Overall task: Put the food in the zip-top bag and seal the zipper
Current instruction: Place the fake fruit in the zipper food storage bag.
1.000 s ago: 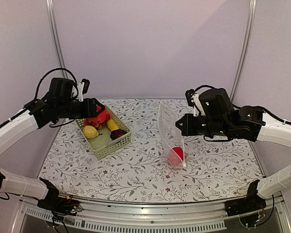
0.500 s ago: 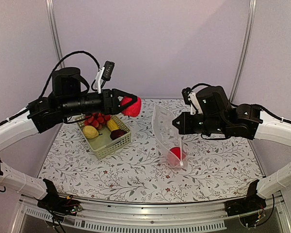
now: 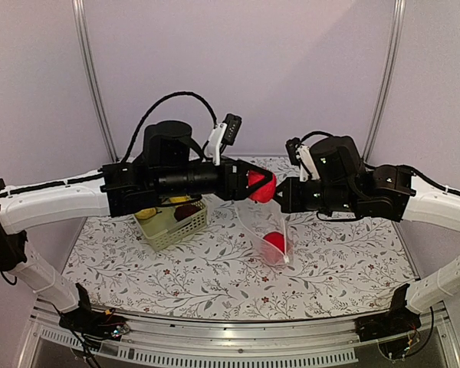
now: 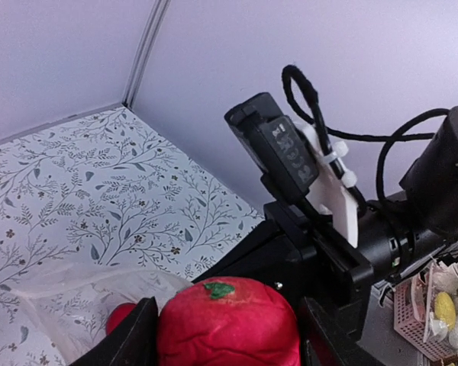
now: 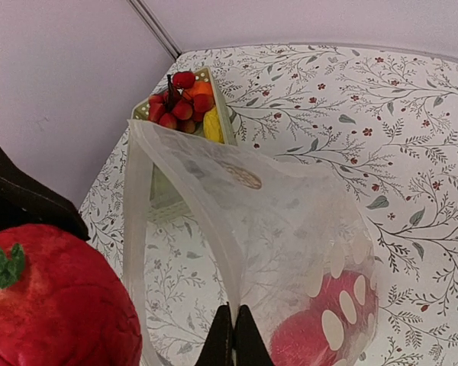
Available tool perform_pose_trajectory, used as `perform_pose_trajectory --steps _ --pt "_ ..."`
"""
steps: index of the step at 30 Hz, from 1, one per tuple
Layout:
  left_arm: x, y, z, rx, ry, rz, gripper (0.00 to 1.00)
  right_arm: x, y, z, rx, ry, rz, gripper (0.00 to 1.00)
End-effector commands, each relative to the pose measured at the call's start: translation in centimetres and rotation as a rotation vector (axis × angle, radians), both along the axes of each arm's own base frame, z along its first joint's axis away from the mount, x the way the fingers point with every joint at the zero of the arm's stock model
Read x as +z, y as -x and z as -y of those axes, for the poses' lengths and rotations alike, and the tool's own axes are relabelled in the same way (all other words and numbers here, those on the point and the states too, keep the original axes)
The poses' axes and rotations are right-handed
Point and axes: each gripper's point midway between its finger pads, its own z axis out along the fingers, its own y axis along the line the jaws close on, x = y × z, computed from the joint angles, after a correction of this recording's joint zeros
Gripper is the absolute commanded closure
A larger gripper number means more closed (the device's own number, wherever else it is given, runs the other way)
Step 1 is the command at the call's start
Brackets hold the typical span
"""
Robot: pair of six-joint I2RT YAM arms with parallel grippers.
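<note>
My left gripper (image 3: 259, 186) is shut on a round red toy fruit (image 4: 229, 324) with a green leaf, held in the air just beside the open mouth of the zip-top bag (image 3: 262, 228). The clear bag (image 5: 275, 229) stands upright on the table, with another red fruit (image 5: 320, 328) at its bottom. My right gripper (image 5: 233, 339) is shut on the bag's upper edge and holds it up. The whitish zipper strip (image 5: 136, 206) curves round the open mouth. More food lies in the green basket (image 3: 176, 225): a yellow piece (image 3: 147, 213) and a maroon one (image 3: 188, 210).
The basket (image 5: 162, 194) sits left of the bag, partly hidden under my left arm; red and yellow fruit (image 5: 185, 105) show at its far end. The flower-patterned table (image 3: 215, 268) is walled by pale panels at the back and sides.
My left arm has swung right from the basket, carrying the red fruit up to the bag's mouth. My right gripper has kept its pinch, and the bag's mouth stands wider.
</note>
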Motion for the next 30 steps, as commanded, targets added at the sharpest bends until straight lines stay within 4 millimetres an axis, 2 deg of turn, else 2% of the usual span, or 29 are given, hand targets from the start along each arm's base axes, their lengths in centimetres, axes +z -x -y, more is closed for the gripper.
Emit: perform_pose_trajectory --steps 1,3,9,16,23,25,30 --pt "-2.0 -0.8 0.0 0.065 -0.117 0.033 0.40 1.9 0.1 0.3 -0.015 -0.044 0.037 1.00" --pt "-2.9 -0.5 0.0 0.056 -0.150 0.032 0.40 2.2 0.0 0.7 -0.027 -0.046 0.047 1.00" --pt "-5.6 -1.2 -0.4 0.125 -0.281 0.047 0.40 2.5 0.1 1.1 -0.032 -0.047 0.060 1.00" --pt "-7.1 -1.9 0.1 0.162 -0.394 0.067 0.34 2.5 0.2 1.3 -0.027 -0.041 0.064 1.00" --pt "-7.3 -2.0 0.4 0.154 -0.421 0.073 0.10 2.6 0.4 2.1 -0.037 -0.042 0.079 1.00" --pt "-7.1 -2.0 0.4 0.153 -0.417 0.072 0.06 2.8 0.5 2.3 -0.037 -0.042 0.087 1.00" --pt "-5.9 -1.5 0.7 0.124 -0.378 0.075 0.05 2.7 0.5 2.6 -0.039 -0.029 0.093 1.00"
